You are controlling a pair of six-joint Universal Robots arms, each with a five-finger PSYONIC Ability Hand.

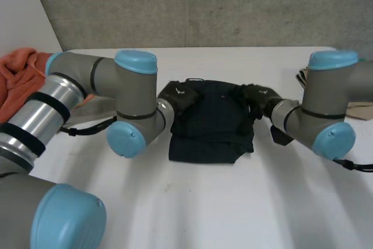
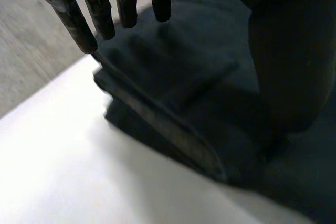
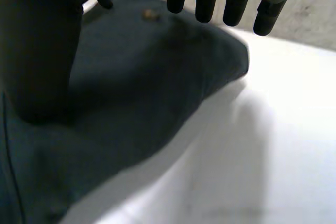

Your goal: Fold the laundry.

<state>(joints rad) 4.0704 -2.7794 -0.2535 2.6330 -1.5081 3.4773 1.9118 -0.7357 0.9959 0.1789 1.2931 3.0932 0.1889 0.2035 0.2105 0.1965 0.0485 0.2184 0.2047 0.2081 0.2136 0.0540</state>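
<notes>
While the left hand [image 1: 178,96] and right hand [image 1: 259,98] sit unclenched at its sides, the dark garment [image 1: 213,127] lies folded.

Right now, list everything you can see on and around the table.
dark cloth: one, navy-black, folded, middle of the table
orange cloth: one, bunched, far left of the table, beside the left arm
tan item: one, right edge of the table, behind the right arm; cannot tell what it is
table: one, white
wall: one, grey, behind the table
left arm, right arm: two, grey with light-blue caps
left robot hand: black, fingers straight, dark cloth's left side
right robot hand: black, fingers straight, its right side
</notes>
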